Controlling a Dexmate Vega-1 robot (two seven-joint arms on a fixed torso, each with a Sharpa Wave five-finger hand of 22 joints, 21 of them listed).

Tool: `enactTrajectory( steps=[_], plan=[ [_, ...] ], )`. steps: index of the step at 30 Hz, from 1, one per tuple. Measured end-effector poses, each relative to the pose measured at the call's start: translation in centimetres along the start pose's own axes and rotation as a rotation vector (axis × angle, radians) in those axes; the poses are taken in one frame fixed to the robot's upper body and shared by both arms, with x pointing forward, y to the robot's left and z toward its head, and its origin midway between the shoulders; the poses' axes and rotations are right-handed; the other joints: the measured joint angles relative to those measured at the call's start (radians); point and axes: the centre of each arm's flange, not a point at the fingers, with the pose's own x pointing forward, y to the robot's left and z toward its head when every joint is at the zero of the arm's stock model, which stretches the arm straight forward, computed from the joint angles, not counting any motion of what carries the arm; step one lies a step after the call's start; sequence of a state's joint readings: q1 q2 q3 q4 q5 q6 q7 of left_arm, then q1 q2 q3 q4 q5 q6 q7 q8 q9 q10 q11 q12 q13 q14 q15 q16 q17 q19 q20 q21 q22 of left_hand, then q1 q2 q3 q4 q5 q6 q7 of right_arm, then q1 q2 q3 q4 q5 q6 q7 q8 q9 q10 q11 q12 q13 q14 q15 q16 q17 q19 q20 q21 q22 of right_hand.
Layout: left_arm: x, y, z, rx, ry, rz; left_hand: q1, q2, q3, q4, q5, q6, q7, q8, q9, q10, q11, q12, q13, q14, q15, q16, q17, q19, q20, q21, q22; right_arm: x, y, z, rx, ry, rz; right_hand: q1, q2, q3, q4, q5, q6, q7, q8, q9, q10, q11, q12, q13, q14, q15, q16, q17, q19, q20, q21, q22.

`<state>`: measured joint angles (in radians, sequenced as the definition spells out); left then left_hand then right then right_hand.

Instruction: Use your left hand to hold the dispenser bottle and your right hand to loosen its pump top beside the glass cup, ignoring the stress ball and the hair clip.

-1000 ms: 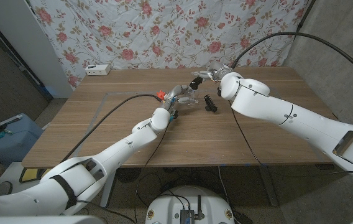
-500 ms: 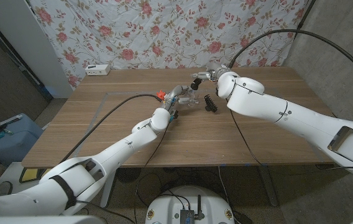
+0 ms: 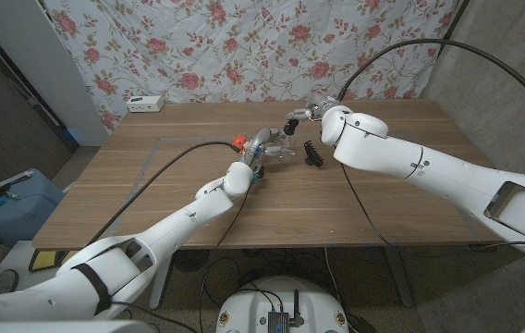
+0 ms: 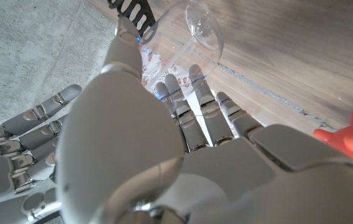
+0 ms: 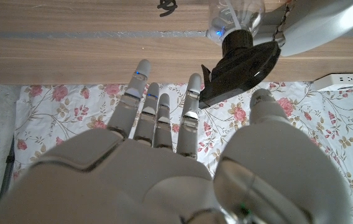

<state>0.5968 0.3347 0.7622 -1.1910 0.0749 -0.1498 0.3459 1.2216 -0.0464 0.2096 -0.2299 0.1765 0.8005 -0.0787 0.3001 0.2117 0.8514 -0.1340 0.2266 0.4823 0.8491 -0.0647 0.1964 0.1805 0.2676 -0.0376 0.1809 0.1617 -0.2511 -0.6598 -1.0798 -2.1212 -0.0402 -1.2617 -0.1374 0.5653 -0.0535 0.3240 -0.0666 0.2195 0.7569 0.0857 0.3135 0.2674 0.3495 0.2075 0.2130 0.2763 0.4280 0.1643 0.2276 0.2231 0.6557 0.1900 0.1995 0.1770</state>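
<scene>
Left hand (image 3: 274, 146) mid-table, wrapped around dispenser bottle (image 3: 279, 145); bottle body mostly hidden by fingers (image 4: 202, 99). Hair clip (image 3: 314, 154) just beside, to robot's right, on table (image 3: 152, 185). Stress ball (image 3: 238, 141) on other side of left hand, partly covered by wrist. Glass cup (image 4: 192, 37) not made out; clear thing seen past left fingertips is part of bottle body. Right hand (image 3: 311, 113) farther back at pump top (image 5: 238, 62), open, fingers extended, holding nothing; contact unclear. Since a second ago: right arm swung slightly toward table centre; bottle, clip, ball unmoved.
</scene>
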Motion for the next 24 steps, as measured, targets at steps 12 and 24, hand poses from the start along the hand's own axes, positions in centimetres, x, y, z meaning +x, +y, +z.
enactTrajectory(
  steps=[12,24],
  plan=[
    [-0.18,-0.03,-0.13,-0.001,0.002,0.003,0.0,0.0,0.0,0.0,0.0,0.0,0.0,0.0,0.0,0.0,0.0,0.0,0.0,0.0,0.0,-0.003,-0.001,0.0,0.0,0.0,0.0,-0.17,0.16,0.24,-0.022,0.019,0.01,0.057,0.012,0.032,-0.04,0.006,-0.014,-0.007,0.0,0.005,-0.005,-0.006,0.0,0.0,-0.006,-0.006,0.0,0.002,-0.004,-0.004,0.0,0.0],
    [-0.3,0.02,-0.17,-0.006,-0.004,0.009,0.0,0.0,0.0,0.0,0.0,0.0,0.0,-0.004,0.0,0.003,0.004,-0.004,0.0,0.0,0.0,0.0,-0.002,0.0,0.0,0.0,0.0,-0.34,0.08,0.57,-0.032,0.019,0.019,0.119,0.037,0.07,-0.078,0.005,-0.021,-0.014,0.0,0.009,-0.018,-0.018,-0.008,0.005,-0.018,-0.018,0.0,0.006,-0.009,-0.009,-0.004,0.0]
  ],
)
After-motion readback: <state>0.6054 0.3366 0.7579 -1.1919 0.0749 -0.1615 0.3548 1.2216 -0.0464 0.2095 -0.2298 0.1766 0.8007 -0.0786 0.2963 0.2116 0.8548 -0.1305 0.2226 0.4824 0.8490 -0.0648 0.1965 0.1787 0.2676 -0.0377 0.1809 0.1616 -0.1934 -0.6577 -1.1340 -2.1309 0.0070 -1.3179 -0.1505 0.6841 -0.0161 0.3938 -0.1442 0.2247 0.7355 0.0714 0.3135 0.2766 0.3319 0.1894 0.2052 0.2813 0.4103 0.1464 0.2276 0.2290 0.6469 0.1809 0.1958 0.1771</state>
